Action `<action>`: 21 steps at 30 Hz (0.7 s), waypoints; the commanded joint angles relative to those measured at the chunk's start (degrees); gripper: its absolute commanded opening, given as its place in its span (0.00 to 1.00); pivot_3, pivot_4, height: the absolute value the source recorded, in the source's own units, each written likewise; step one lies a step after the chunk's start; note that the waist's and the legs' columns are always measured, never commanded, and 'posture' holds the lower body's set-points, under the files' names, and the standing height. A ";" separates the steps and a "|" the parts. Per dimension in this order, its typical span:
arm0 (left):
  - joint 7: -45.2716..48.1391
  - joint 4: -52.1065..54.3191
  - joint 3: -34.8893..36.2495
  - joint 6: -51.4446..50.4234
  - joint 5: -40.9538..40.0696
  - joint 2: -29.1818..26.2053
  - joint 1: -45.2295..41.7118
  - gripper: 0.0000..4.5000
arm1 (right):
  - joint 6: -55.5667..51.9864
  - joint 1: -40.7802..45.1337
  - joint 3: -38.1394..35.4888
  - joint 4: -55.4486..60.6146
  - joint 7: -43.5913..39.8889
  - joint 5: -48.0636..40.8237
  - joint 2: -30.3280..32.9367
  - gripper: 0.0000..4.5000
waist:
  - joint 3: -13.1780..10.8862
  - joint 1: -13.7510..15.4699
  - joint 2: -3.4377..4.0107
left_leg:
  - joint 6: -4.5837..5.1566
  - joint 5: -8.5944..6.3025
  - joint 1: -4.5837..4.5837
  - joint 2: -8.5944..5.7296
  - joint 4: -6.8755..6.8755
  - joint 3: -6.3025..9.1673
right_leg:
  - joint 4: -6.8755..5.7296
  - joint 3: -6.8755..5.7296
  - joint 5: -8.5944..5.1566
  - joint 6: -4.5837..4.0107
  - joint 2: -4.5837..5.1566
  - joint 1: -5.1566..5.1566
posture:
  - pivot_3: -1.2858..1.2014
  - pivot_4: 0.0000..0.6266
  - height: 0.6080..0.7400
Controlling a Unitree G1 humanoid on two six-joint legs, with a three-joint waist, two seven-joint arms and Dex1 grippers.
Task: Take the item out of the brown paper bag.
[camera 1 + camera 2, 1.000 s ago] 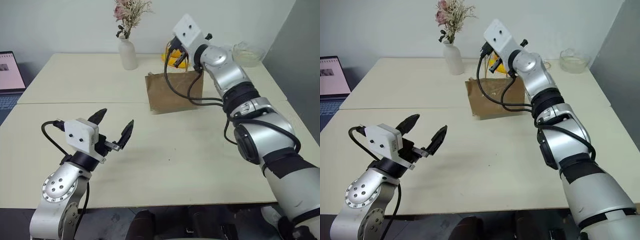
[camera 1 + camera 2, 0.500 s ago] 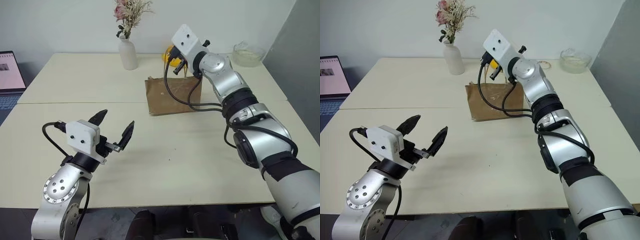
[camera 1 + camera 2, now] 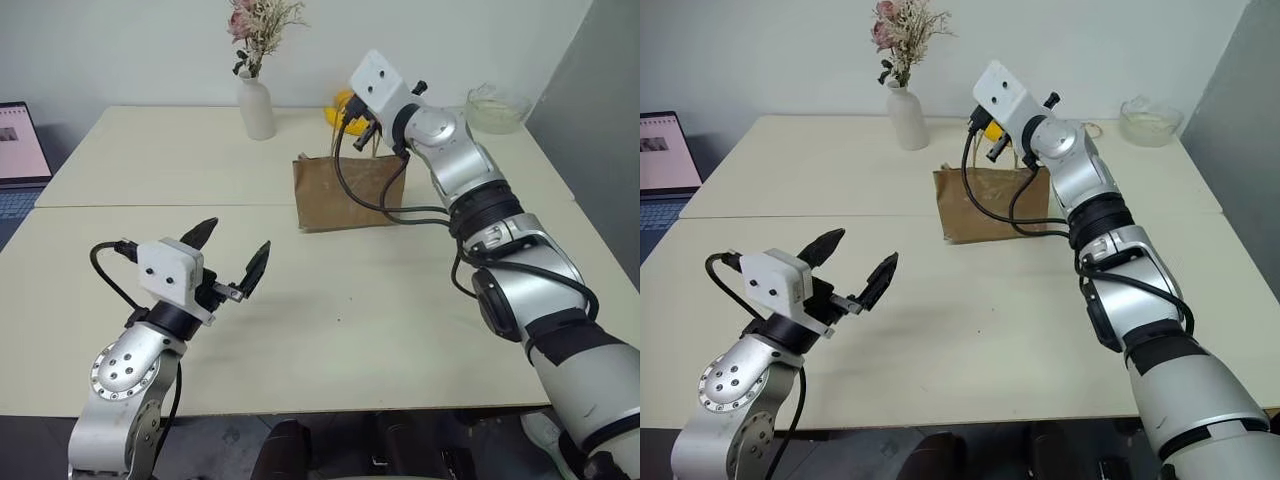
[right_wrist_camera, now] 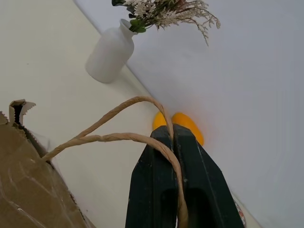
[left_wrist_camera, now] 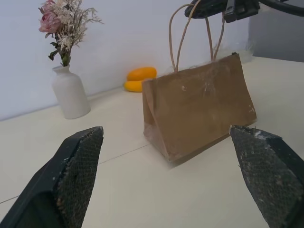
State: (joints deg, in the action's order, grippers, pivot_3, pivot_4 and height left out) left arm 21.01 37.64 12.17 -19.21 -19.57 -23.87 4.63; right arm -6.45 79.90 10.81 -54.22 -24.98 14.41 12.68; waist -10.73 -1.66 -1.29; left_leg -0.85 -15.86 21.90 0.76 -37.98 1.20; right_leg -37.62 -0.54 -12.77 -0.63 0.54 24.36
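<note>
At upper centre, the right gripper pinches shut on the cord handles, steadying the brown paper bag, while the left gripper, lower left, waits with fingers spread wide, holding nothing.

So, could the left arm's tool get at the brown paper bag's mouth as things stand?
Probably yes: the open left tool faces the creased kraft-brown paper bag across bare table, while the right tool is shut on its twisted cord handles, lifting them.
</note>
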 commanded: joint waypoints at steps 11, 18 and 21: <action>1.56 1.21 0.74 1.39 -0.51 -0.96 -1.16 0.99 | -3.43 -3.02 -1.25 9.21 -2.99 -3.22 0.79 0.44 | 0.00 0.00 0.00 | 0.00 0.00 -0.01 0.00 0.00 0.01 | -0.01 -0.01 0.00 0.00 0.00 -0.01 | 0.52 0.24 1.00; 2.80 -2.73 0.69 -1.22 -1.02 -4.49 -8.71 0.99 | -9.45 -20.83 -2.79 33.59 -8.38 -5.62 5.55 0.83 | 0.04 1.12 -0.06 | 0.00 0.00 -0.02 -0.02 -0.04 0.15 | 0.02 -0.15 -0.05 0.09 -0.01 -0.10 | 0.52 0.24 1.00; 3.43 -6.21 0.37 -2.93 -1.71 -5.98 -14.07 0.99 | -13.33 -30.27 -4.50 46.08 -8.18 -7.56 6.94 0.83 | 0.04 1.27 -0.06 | 0.00 0.00 -0.01 -0.05 -0.05 0.12 | 0.00 -0.11 -0.09 0.17 0.00 -0.11 | 0.52 0.24 1.00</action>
State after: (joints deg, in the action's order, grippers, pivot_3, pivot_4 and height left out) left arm 24.04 31.93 12.01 -21.65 -20.40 -29.12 -7.48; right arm -18.25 50.02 8.68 -15.97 -32.92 8.41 18.88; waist -10.69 -0.39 -1.35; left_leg -0.86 -15.86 21.89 0.70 -38.04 1.31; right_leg -37.62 -0.65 -12.86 -0.46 0.55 24.25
